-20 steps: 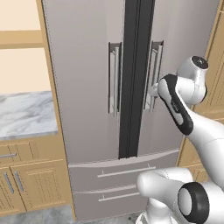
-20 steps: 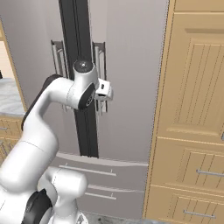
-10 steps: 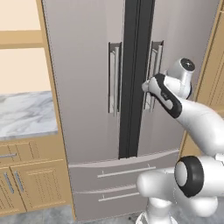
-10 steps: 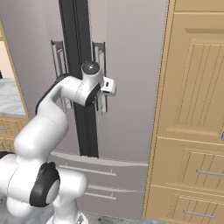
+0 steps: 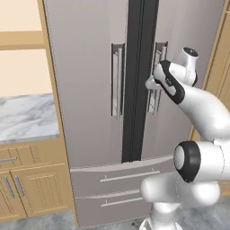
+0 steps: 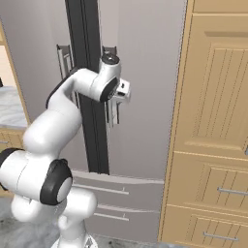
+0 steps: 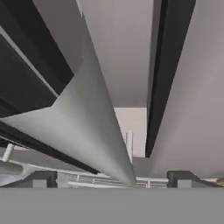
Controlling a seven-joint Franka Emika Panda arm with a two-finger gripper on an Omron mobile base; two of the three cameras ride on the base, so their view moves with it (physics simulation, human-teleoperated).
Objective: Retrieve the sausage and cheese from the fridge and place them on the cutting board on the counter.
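Note:
The tall grey-silver fridge (image 5: 85, 90) stands with both doors shut, so the sausage and the cheese are hidden. My gripper (image 5: 153, 84) is at the right door's vertical bar handle (image 5: 158, 99), about halfway up it. In the right base view the gripper (image 6: 117, 102) reaches the same handle (image 6: 110, 116) from the front. In the hand view the handle (image 7: 87, 122) runs close up between my two fingertips (image 7: 39, 179), with the gripper (image 7: 111, 181) open around it. The cutting board is out of view. A stretch of marble counter (image 5: 24, 117) lies to the fridge's left.
Two fridge drawers (image 5: 121, 177) sit below the doors. Light wooden cabinets (image 5: 27, 188) stand under the counter. A tall wooden cabinet front (image 6: 213, 121) borders the fridge on the right. The left door's handle (image 5: 117, 81) is just across the dark centre gap.
My hand has moved left and closer to the fridge, up to the right door's handle. The jaws have stayed open and the doors remain shut.

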